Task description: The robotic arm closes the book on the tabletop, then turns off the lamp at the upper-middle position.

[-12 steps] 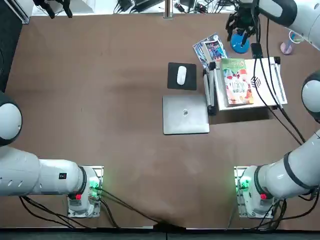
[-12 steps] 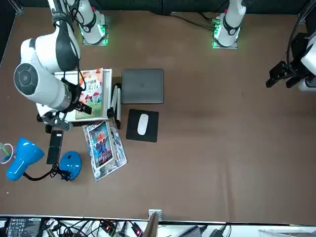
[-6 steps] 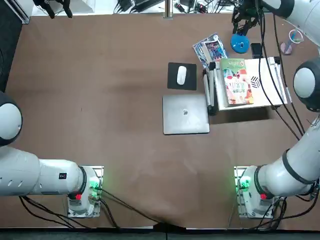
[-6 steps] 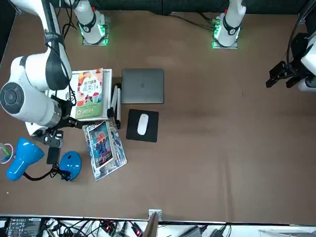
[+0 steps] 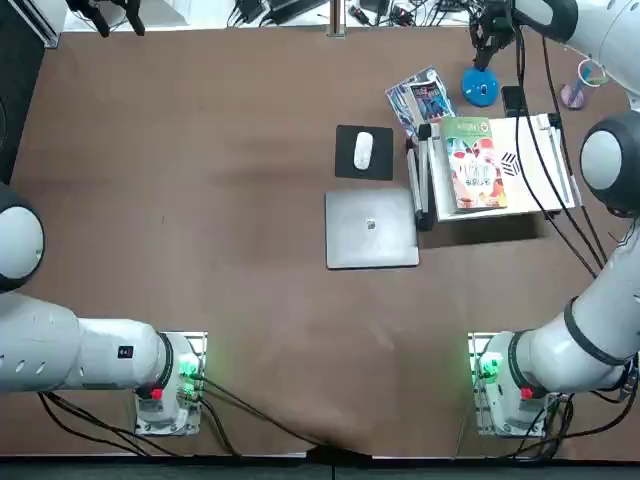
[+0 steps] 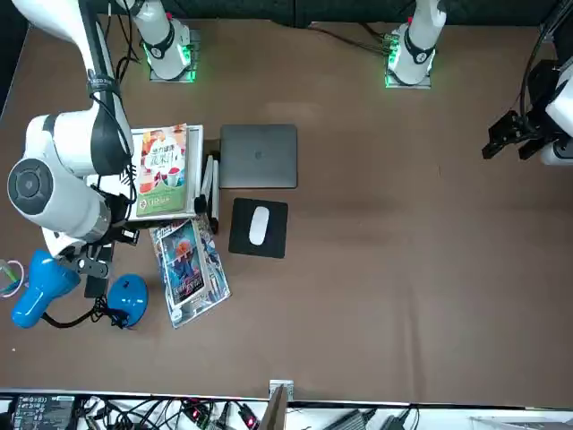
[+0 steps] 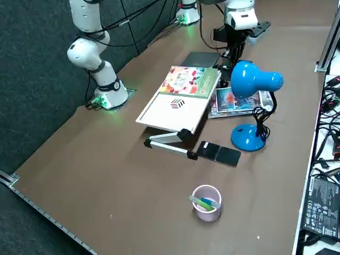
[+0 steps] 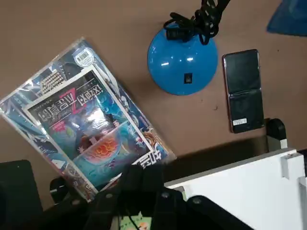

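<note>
The book [image 5: 470, 165] lies closed, green cover up, on a white stand [image 5: 540, 175]; it also shows in the front view [image 6: 161, 170] and the right side view [image 7: 190, 81]. The lamp's round blue base [image 5: 480, 88] sits just beyond the stand, with its blue head [image 7: 256, 79] bent over on the black stem. My right gripper [image 5: 489, 25] hangs above the table by the lamp's base [image 6: 128, 294], apart from it, shut and holding nothing. The wrist view shows the base [image 8: 182, 60] with a small dark switch on top.
A black phone [image 5: 513, 100] lies beside the lamp base. Glossy leaflets [image 5: 422, 98] lie left of the lamp. A white mouse [image 5: 363, 150] on its black pad and a grey laptop [image 5: 371, 228] sit mid-table. A cup of pens [image 7: 206, 202] stands near the right edge.
My right arm has swung off the book stand toward the table's far edge, bringing the gripper near the lamp. The book has stayed closed and still.
</note>
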You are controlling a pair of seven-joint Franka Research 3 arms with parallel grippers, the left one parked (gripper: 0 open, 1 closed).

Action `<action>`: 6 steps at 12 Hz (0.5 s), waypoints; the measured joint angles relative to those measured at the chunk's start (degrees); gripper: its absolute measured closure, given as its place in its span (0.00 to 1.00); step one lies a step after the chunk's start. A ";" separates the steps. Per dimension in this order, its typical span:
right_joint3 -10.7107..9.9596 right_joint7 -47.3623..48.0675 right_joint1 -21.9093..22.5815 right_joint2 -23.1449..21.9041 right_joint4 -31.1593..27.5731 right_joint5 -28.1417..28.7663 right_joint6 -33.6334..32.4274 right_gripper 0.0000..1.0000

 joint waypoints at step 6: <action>0.02 4.93 0.34 0.65 -2.50 -2.68 3.35 0.99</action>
